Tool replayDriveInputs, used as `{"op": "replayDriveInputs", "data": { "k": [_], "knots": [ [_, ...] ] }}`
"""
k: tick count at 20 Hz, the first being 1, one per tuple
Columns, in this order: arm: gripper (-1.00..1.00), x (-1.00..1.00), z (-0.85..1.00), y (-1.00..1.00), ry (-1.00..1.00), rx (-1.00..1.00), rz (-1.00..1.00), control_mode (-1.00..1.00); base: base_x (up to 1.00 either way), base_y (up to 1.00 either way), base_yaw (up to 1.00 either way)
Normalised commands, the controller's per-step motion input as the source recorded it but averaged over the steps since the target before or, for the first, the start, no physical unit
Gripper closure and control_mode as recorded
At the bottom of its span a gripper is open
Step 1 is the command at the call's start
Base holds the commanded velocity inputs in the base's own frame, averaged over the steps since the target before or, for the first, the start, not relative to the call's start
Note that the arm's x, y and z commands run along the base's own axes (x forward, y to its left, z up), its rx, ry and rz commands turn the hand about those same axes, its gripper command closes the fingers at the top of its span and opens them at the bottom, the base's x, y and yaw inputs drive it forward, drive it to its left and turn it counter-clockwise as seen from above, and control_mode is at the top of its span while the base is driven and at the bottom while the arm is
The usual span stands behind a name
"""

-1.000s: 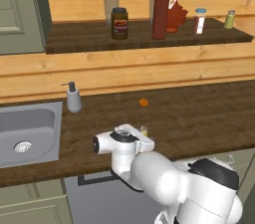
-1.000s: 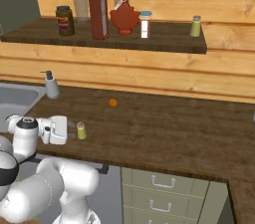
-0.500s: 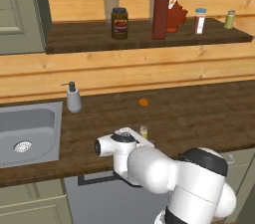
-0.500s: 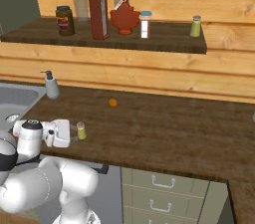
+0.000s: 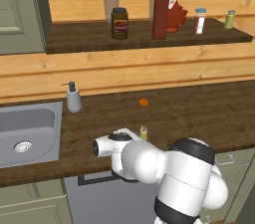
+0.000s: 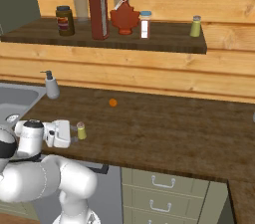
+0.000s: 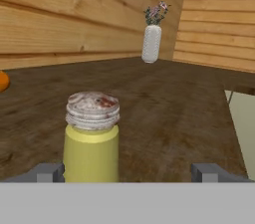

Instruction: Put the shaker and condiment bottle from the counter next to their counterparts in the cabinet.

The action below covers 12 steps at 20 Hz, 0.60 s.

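Low over the long dark-brown wood-grain counter (image 6: pixel 164 133), the white arm's two-finger gripper (image 6: pixel 73 134) pointed level at the tiny yellowish-green shaker with a grey-silver cap (image 6: pixel 80 130), its jaws spread wide and holding nothing. The shaker stood upright near the counter's front edge, just ahead of the fingertips; in the hand view it (image 7: pixel 92 137) sat nearer the left fingertip (image 7: pixel 48 172) than the right, well off the middle of the gap, so a small sideways correction looked needed before the jaws could close squarely on the body. Its long axis ran vertical, across the line of approach.

The shaker appeared squat and smooth-sided, with a ribbed, speckled cap about as wide as the body. A small orange object (image 6: pixel 113 102) lay farther back on the counter.

Up on the open dark-brown shelf backed by pine planks (image 6: pixel 169 44), the tall slim dark-red sauce bottle with a green cap (image 6: pixel 98 8) stood beside the squat maple-leaf-shaped red bottle (image 6: pixel 124 17), judged already placed. A similar yellowish-green shaker (image 6: pixel 195 26) stood near the shelf's right end.
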Motion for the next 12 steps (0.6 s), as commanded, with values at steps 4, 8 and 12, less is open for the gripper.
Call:
{"op": "replayDriveInputs", "data": {
  "k": [4, 8, 12],
  "knots": [
    [-1.0, 0.2, 0.0, 0.0, 0.01, 0.0, -0.03, -1.0, 0.0, 0.0, 0.0],
    [-1.0, 0.2, -0.02, 0.0, 0.01, 0.0, -0.03, -1.0, 0.0, 0.0, 0.0],
    [-1.0, 0.2, -0.09, 0.01, 0.0, 0.0, -0.02, -1.0, 0.0, 0.0, 0.0]
  ]
}}
